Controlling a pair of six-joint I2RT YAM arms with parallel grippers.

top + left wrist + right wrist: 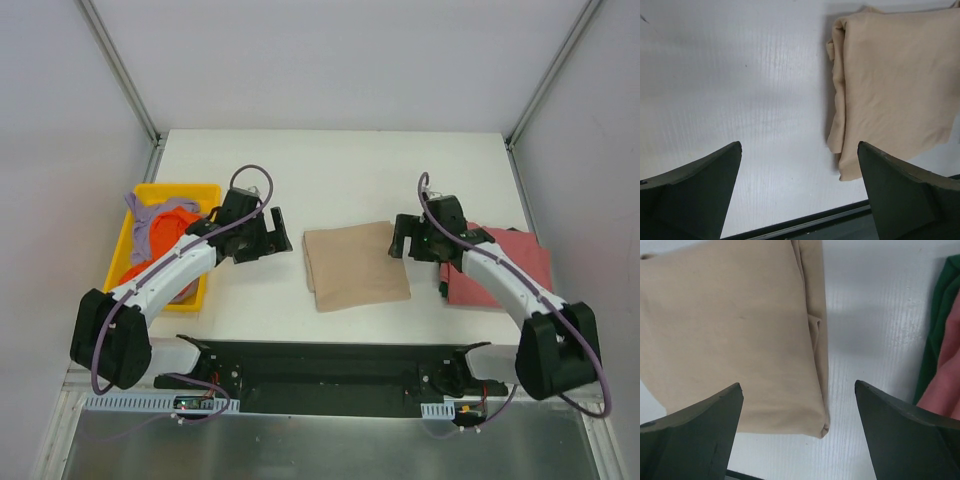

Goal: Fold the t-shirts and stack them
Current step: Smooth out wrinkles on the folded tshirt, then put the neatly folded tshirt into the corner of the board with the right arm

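Top external: tan t-shirt (355,266) lies near, not touching, left end effector (283,243).

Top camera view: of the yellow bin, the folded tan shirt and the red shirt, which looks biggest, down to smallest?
1. Yellow bin: the largest outline.
2. Tan shirt and red shirt: they look about alike. The right arm covers part of the red one, so I won't rank these two.

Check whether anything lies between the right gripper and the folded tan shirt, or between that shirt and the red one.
Nothing visible does. The open right gripper hovers at the tan shirt's right edge, and only bare table separates that shirt from the red shirt.
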